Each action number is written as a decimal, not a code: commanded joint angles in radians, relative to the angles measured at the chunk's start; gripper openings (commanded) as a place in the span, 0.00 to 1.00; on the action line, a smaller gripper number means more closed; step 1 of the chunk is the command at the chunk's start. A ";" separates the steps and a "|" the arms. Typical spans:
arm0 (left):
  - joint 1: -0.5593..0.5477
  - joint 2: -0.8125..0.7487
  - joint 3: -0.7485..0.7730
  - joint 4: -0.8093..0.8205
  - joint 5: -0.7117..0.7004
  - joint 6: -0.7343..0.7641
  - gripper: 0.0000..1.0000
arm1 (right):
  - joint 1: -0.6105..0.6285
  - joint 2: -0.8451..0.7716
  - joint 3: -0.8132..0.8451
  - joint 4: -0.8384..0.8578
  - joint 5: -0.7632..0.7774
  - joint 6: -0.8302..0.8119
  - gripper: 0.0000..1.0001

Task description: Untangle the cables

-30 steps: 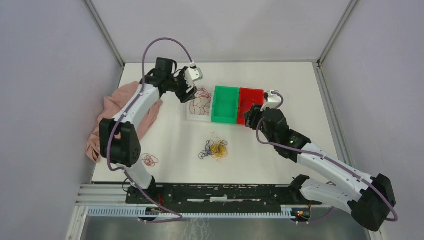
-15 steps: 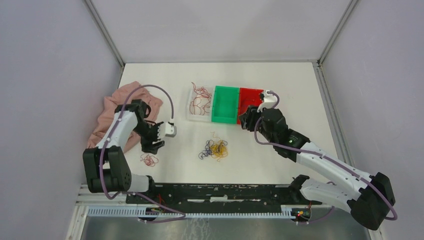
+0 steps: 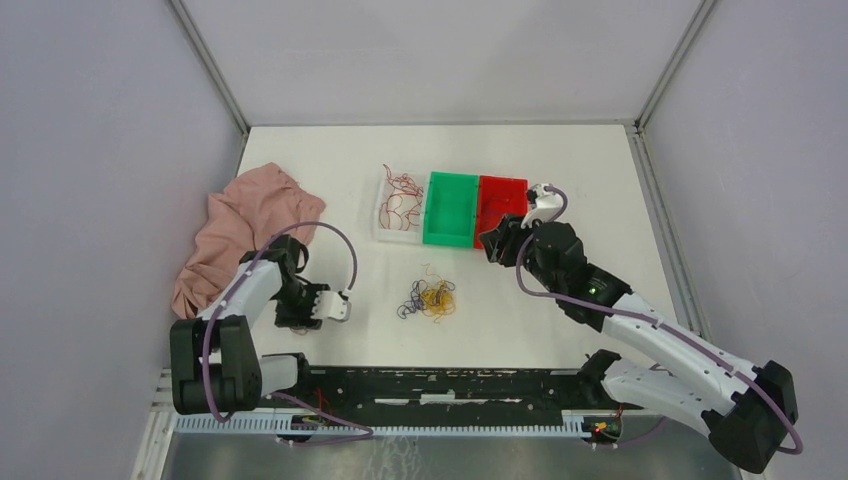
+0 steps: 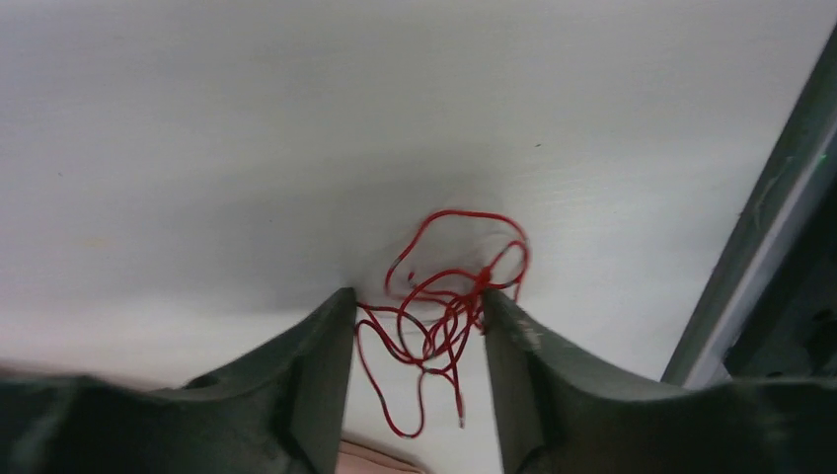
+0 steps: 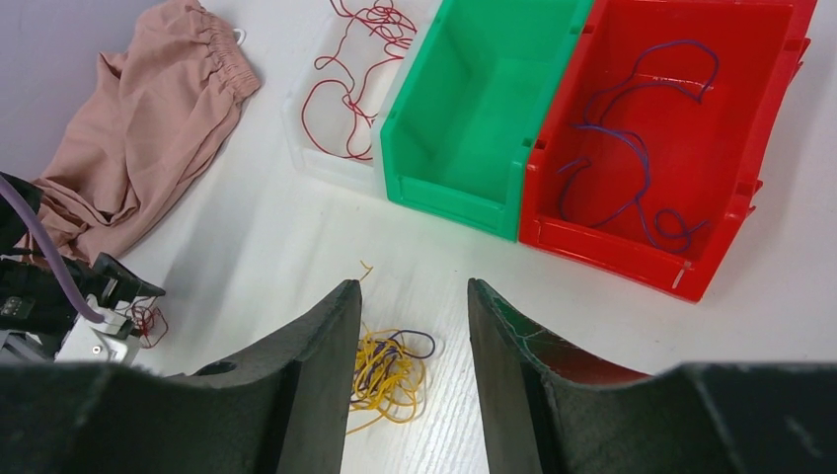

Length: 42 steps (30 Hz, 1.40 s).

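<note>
Where the desk (image 3: 560, 160) meets the front left corner of the work area, the left tool (image 4: 419, 301) is lowered over a small red cable clump (image 4: 449, 296). In the left wrist view, its two fingers (image 4: 316, 375) stand apart on either side of the clump. The red strands lie loose on the desk between the jaws. One strand reaches the inner face of one finger, but nothing is pinched: the left tool is released. A pink cloth (image 3: 235, 225) lies crumpled just beside this arm, toward the left wall.

The right tool (image 5: 413, 291) hangs above the desk near the bins. Its jaws are parted and hold nothing: released.

Cable locations:
- A yellow and purple clump (image 3: 432, 298) lies tangled at the middle of the desk, below the right tool and apart from both tools.
- Loose red cables (image 3: 402, 200) lie in the clear tray (image 5: 326, 163).
- A purple cable (image 5: 632, 148) lies in the red bin (image 5: 612, 252).

Bin layout: the clear tray, the green bin (image 5: 444, 193) and the red bin stand side by side in one row, each touching the next.
</note>
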 commanded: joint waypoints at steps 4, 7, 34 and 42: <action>0.000 0.005 0.032 0.109 0.018 0.070 0.34 | -0.001 -0.054 0.007 -0.032 -0.020 0.022 0.45; -0.007 -0.009 0.124 0.050 0.127 0.035 0.20 | -0.001 -0.067 0.005 -0.090 -0.057 0.030 0.42; -0.448 0.453 0.980 0.257 0.342 -0.694 0.24 | -0.001 -0.199 0.047 -0.582 -0.207 0.022 0.40; -0.449 0.700 1.258 0.254 0.206 -0.675 0.65 | -0.001 -0.229 0.109 -0.652 -0.149 0.011 0.40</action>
